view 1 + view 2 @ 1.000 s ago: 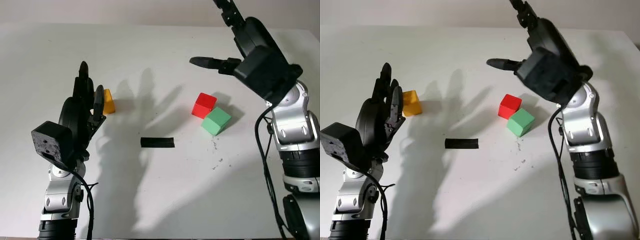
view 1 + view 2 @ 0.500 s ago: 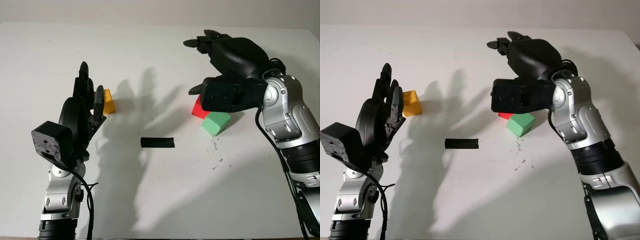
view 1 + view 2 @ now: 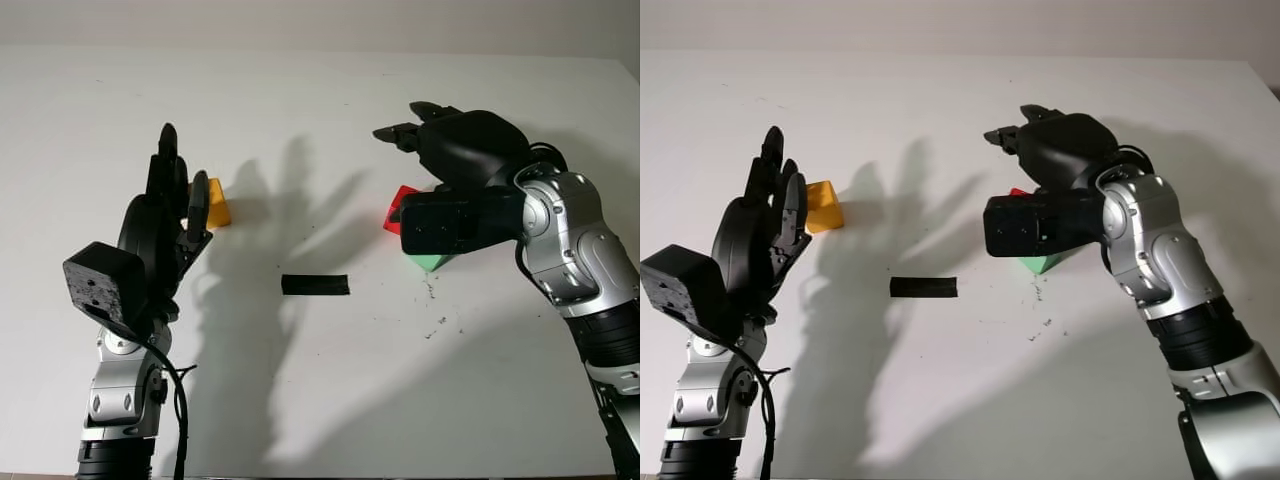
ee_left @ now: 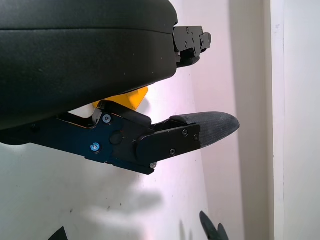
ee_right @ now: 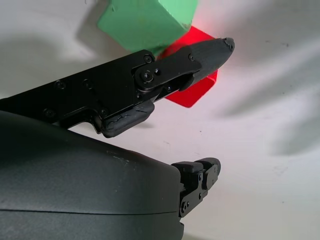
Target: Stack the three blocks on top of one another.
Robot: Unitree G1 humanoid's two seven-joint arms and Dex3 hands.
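A: Blocks first — where are we? Red block (image 3: 400, 205) and green block (image 5: 149, 22) sit touching, centre-right of the head view, mostly under our right hand (image 3: 455, 185). Yellow block (image 3: 823, 206) is well apart, at centre-left, just behind our left hand (image 3: 160, 235).

B: What changed? A sec ago the right hand was up high at the upper right w/ its fingers pointing left; now it's swung down over the red/green pair. Fingers open, nothing held yet. We read that as the approach for the 1st pick, prob. red.

A: Left hand? Same spot as before, raised, open, holding nothing.

B: Room? Counter (image 3: 330, 400) is bare across the lower middle, barring a black strip (image 3: 315, 285). Red and green touching, so tight finger room betw. them.
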